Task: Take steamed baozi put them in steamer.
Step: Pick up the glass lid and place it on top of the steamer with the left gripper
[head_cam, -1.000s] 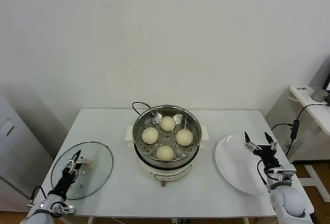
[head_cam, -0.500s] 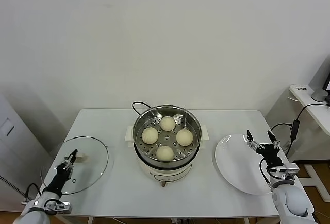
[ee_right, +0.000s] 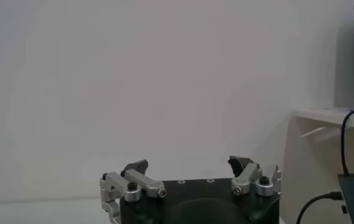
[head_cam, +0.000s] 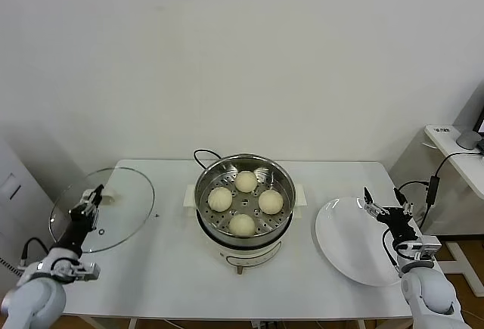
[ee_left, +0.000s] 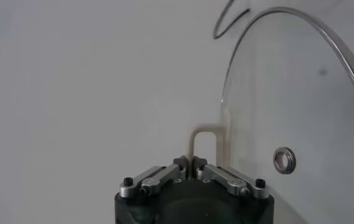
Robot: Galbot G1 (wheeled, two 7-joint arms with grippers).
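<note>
On the worktop [head_cam: 174, 268] the steamer [head_cam: 243, 195] already holds all four baozi [head_cam: 242, 225], so only covering seems left: my left fingers [head_cam: 85, 206] pinch the lid [head_cam: 102, 208] handle, lifted, while my right fingers [head_cam: 386, 209] hover spread over the plate [head_cam: 348, 249].

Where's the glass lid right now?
In the head view, the glass lid is lifted at the table's left edge, held by the left gripper, left of the steamer.

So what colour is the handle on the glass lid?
Cream-white. The handle of the glass lid shows best in the left wrist view, pinched by the left gripper.
</note>
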